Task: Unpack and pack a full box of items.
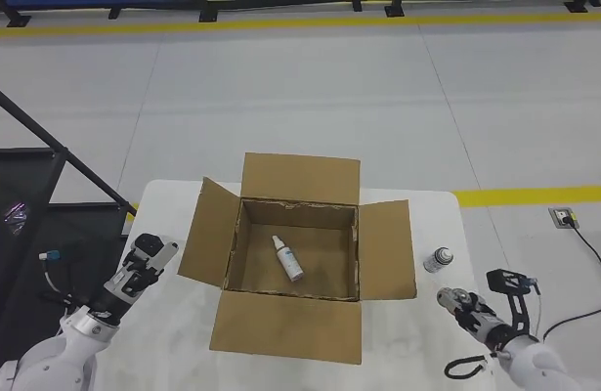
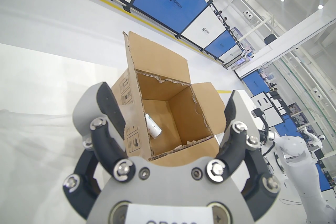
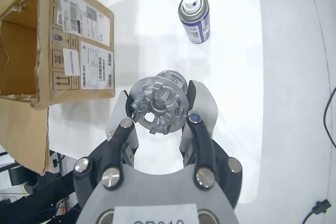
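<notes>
The work surface was a white table (image 1: 427,215) on a pale factory floor marked with yellow lines. An open cardboard box (image 1: 300,178) sat at its centre with all four flaps folded out. A small white bottle (image 1: 287,258) lay on its side on the box floor. A spray can (image 1: 437,259) stood upright on the table just right of the box, beyond the right flap. The left gripper (image 2: 168,97) hung left of the box with its fingers spread wide and nothing between them. The right gripper (image 3: 160,99) was right of the box and nearer the robot than the can, clamped across a toothed metal part (image 3: 155,114). In my judgement the main hazard was that part, which looked heavy and was held only by its edges, so it could twist or slip. If it were released over the box it could strike the bottle. The right flap lay between gripper and opening and could catch a low pass, shifting the box. A wide sweep could topple the can. White barcode labels (image 3: 84,17) and printed handling symbols (image 3: 63,59) covered the right side of the box, and the can carried a printed wrap. None of this print was transcribed.
</notes>
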Controlling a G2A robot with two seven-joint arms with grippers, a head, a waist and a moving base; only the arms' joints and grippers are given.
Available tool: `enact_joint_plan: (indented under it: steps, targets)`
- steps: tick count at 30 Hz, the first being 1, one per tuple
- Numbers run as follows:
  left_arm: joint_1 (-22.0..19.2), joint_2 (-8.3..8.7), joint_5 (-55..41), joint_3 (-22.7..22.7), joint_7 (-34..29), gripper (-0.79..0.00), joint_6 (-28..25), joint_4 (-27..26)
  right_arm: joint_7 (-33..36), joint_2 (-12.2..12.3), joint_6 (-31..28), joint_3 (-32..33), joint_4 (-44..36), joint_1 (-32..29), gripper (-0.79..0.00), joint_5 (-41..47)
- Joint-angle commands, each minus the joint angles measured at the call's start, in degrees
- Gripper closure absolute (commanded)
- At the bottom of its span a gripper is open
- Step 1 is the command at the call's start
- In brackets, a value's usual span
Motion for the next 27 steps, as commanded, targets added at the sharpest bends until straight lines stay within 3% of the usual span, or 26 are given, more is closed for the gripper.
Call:
enact_joint_plan:
  steps: [1,10,19,21,24,27]
  targets:
    - [0.0,0.0,0.0,0.0,0.0,-0.785,0.0,0.0,0.61,0.17,0.73,-1.24,3.34,2.71,0.0,-0.95]
    - [0.0,0.0,0.0,0.0,0.0,-0.785,0.0,0.0,5.32,1.16,2.97,-4.57,15.83,12.72,0.0,-4.72]
    - [0.0,0.0,0.0,0.0,0.0,-0.785,0.0,0.0,6.2,1.82,3.48,-6.19,21.07,15.88,-0.003,-5.68]
    - [0.0,0.0,0.0,0.0,0.0,-0.785,0.0,0.0,6.69,1.97,3.47,-6.53,22.01,16.48,-0.142,-5.74]
    - [0.0,0.0,0.0,0.0,0.0,-0.785,0.0,0.0,6.68,2.16,3.48,-6.9,22.78,17.13,-0.268,-5.61]
    - [0.0,0.0,0.0,0.0,0.0,-0.785,0.0,0.0,6.58,2.34,3.6,-7.28,23.21,17.55,-0.336,-5.64]
